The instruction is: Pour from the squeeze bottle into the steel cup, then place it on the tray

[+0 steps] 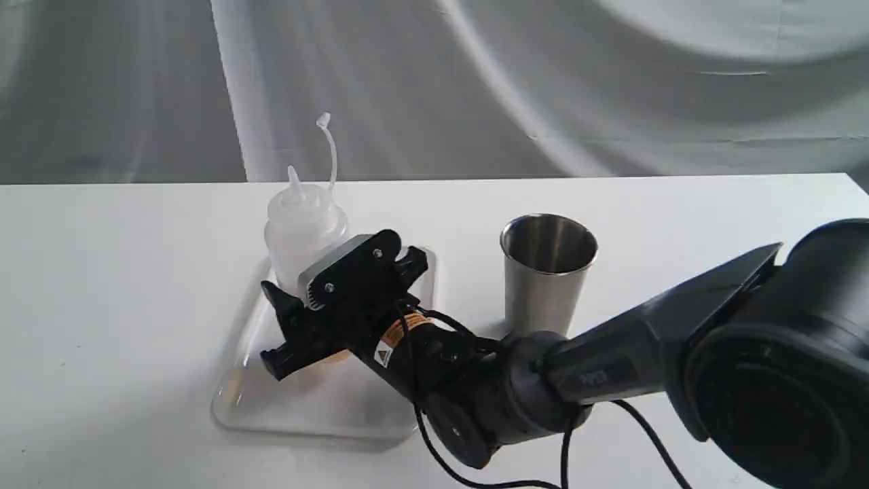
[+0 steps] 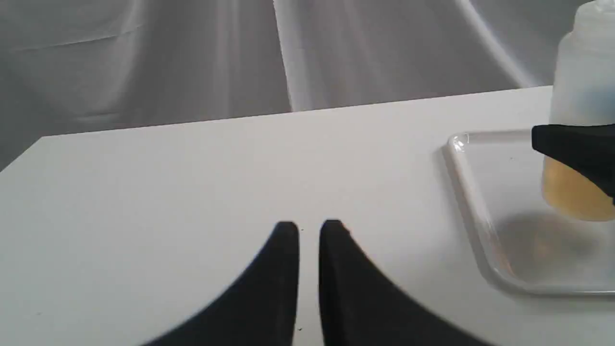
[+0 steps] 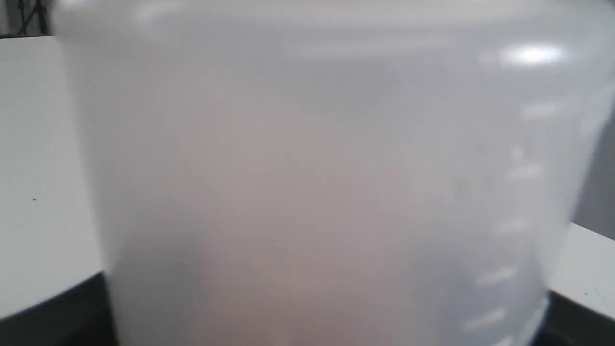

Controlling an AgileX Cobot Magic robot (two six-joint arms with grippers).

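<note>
**Right gripper.** The right gripper [image 1: 339, 272] reaches across the middle of the exterior view to the squeeze bottle [image 1: 302, 231]. Its jaws stand on opposite sides of the bottle's lower body and pinch it. In the right wrist view the translucent bottle wall [image 3: 312, 168] fills nearly the whole picture, blurred, with a dark finger [image 3: 53, 312] at each lower corner against its sides. A black cable [image 1: 421, 421] loops down from the wrist.

**Left gripper.** The left gripper [image 2: 309, 226] hangs over the bare counter [image 2: 192, 192], well apart from the bottle. Its fingers are pressed almost together, with only a narrow slit between the tips and nothing in it.

**Squeeze bottle.** The bottle is upright over the tray [image 1: 305, 401], toward its far left part. The cone nozzle [image 1: 294, 180] points up and the thin cap strap [image 1: 331, 153] arcs above it. Amber liquid [image 2: 569, 192] sits at the bottom. One black finger [image 2: 571, 146] of the right gripper crosses the bottle just above the liquid. Whether the base rests on the tray or hangs just above it cannot be told.

**Steel cup.** The steel cup [image 1: 546, 278] stands upright on the counter to the right of the tray, near it but not touching. Its contents are not visible.

**Tray.** The tray lies flat on the counter; its raised rim [image 2: 475, 216] shows clearly in the left wrist view.
</note>
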